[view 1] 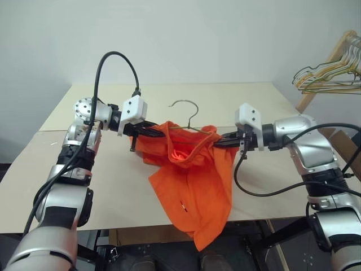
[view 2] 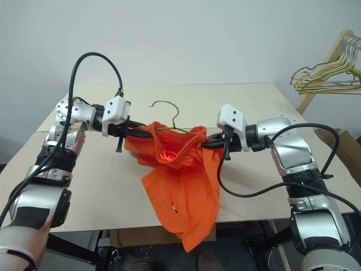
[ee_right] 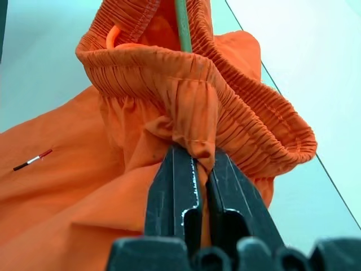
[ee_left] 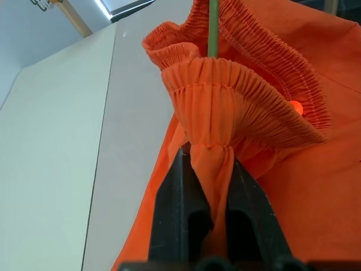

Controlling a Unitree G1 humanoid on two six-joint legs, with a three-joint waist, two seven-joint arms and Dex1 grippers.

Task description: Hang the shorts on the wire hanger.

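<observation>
The pale surface carries nothing of the task directly; the work hangs above it, between the two arms. Far right, beside the wall, a wooden rack holds a bunch of spare hangers, not the one in play.

The shorts hang in mid-air, waistband up, stretched between the left gripper and the right gripper, with the legs drooping past the near edge of the surface. The left jaws are clenched on a pinch of fabric just below the gathered elastic; the right jaws are clenched likewise on the other side (each wrist view shows cloth squeezed between the black fingers). The wire hanger stands with its hook rising above the waistband and its shoulders inside the shorts; one thin green arm of it crosses the elastic in each wrist view.

The step in hand looks like settling the waistband over the hanger's shoulders. To do it well, keep both pinches firm and level so the wire does not tip out, and spread the hands apart evenly until the elastic sits taut. What holds the hanger itself is hard to tell, possibly only the cloth, so any slack could let it drop.
</observation>
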